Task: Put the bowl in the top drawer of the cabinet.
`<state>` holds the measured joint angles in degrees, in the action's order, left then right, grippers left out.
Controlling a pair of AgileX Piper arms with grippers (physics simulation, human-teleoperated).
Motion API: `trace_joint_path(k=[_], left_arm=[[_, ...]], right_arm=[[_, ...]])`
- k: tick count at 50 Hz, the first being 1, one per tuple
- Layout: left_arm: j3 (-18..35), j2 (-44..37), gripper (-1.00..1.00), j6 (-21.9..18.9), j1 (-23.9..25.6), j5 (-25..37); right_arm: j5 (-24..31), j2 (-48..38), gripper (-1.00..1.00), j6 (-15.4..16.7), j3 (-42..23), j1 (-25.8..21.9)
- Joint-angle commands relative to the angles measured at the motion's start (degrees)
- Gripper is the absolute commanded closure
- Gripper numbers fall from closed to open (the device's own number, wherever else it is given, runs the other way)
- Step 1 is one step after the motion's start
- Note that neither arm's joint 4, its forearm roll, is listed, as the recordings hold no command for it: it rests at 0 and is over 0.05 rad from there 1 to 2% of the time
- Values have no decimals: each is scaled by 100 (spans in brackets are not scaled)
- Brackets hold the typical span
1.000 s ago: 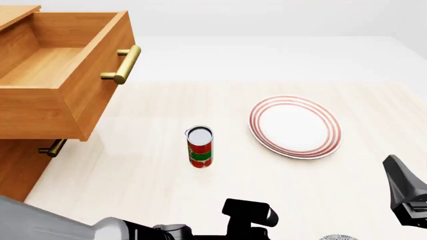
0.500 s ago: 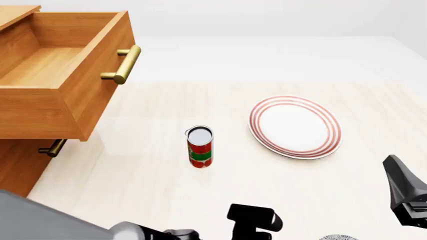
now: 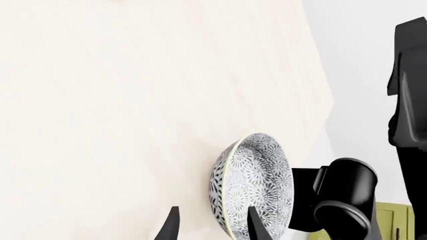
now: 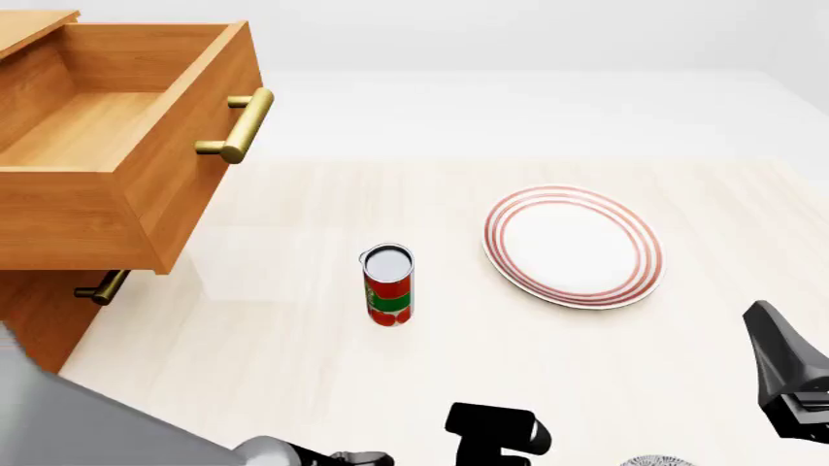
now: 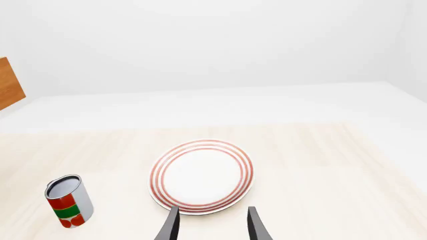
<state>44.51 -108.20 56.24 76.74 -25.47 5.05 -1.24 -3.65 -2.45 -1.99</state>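
1. Left wrist view: the left gripper has its fingers spread with the bowl's near rim between them. The speckled bowl sits on the light wooden table at the fingertips, one finger crossing in front of its rim, though contact cannot be confirmed. Beyond the bowl stands the dark body of the right arm. In my judgement the left arm is lining up to take the bowl by its rim.

2. Front view: over the last second the left arm has swung further across the lower-left corner, and its dark wrist block has slid a little rightward and lower, toward the sliver of bowl at the bottom edge. The top drawer of the cabinet stands pulled out and empty, well away from the gripper on its far left. The tomato can and the red-ringed plate have not moved. The right arm is unchanged.

3. Right wrist view: the right gripper is parted and empty, hanging just short of the plate, the can off to one side. A corner of the cabinet shows at the edge. The bowl is not visible here.

4. Meaning: the drawer is ready; the bowl is not yet lifted, so the grasp comes first.
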Motion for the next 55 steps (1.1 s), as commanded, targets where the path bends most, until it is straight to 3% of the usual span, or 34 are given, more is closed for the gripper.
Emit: trace_joint_path(k=[1, 55], left_arm=[[7, -85, -100, 55, 18, -68], [253, -501, -100, 256, 154, -206]], right_arm=[[1, 1, -100, 0, 0, 2], [-1, -1, -100, -1, 0, -2]])
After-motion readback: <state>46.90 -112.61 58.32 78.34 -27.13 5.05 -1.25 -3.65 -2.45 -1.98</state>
